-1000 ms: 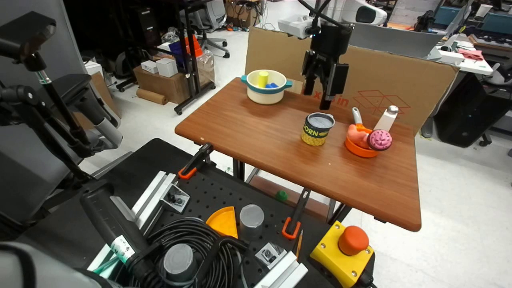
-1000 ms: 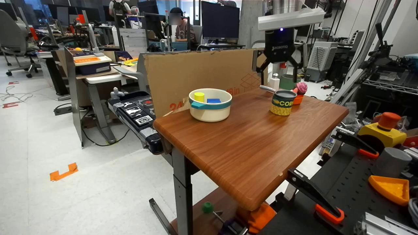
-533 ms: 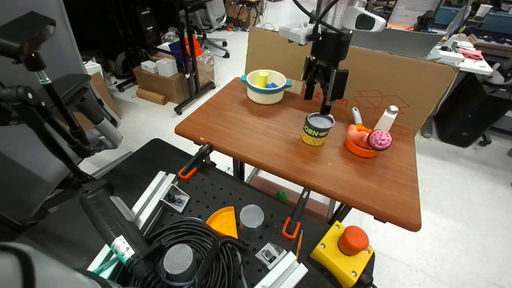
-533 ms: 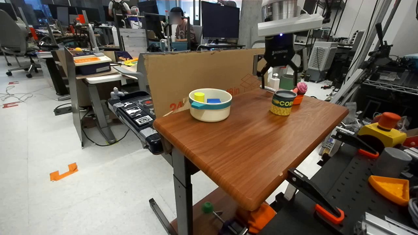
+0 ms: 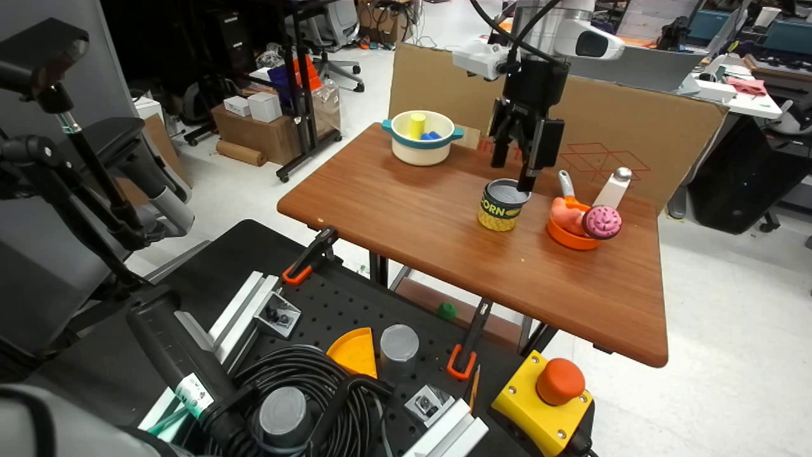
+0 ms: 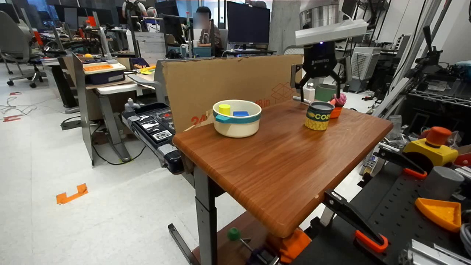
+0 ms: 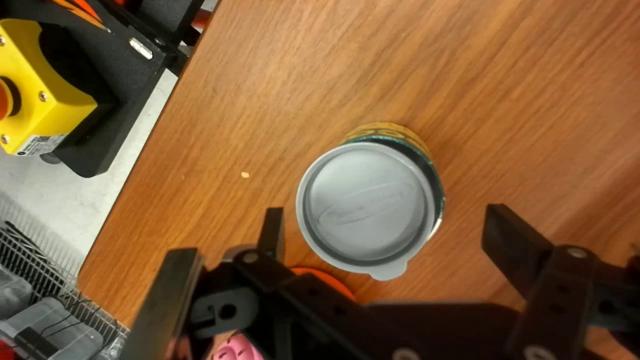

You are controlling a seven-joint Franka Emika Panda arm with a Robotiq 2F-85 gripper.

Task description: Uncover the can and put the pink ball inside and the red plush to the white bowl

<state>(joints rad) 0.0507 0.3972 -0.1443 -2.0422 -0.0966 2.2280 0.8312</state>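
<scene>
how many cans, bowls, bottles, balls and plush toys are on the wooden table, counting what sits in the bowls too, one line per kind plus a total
Cans: 1 (corn can)
Bowls: 2 (white bowl, orange bowl)
Bottles: 1 (silver-capped bottle)
Balls: 1 (pink ball)
Plush toys: 1 (red plush)
Total: 6

The spread claw [image 5: 512,174] hangs near the can [image 5: 498,214].

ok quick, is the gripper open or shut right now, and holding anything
Gripper: open, jaws wide apart, holding nothing; the can stands on the table, lid on.
</scene>
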